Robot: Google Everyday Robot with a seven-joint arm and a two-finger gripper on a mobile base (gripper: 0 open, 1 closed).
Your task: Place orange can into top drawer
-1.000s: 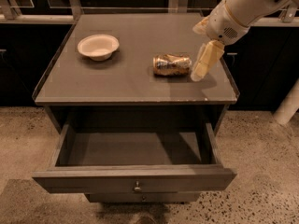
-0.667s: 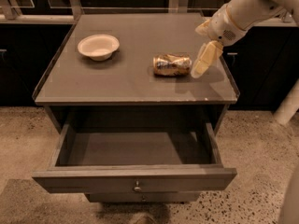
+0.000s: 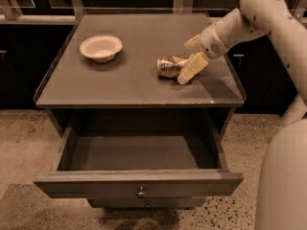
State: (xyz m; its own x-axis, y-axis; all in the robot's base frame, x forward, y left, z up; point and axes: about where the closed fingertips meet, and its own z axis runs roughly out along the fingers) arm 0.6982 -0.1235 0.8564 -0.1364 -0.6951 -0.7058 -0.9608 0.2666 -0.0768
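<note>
The orange can [image 3: 169, 66] lies on its side on the cabinet top, right of centre. My gripper [image 3: 188, 57] comes in from the right at the can's right end. It is open, with one cream finger [image 3: 193, 68] in front of the can and the other behind it. The top drawer [image 3: 96, 183] is pulled out below the cabinet top. Its inside is bare and its small metal knob [image 3: 141, 192] faces me.
A cream bowl [image 3: 100, 48] stands on the left of the cabinet top [image 3: 120, 87], which has a raised rim. My arm [image 3: 268, 13] and body [image 3: 283, 176] fill the right side. Dark cabinets stand behind, over a speckled floor.
The gripper has moved left and lower, up to the right end of the can. The can and the bowl have not moved, and the drawer stays open.
</note>
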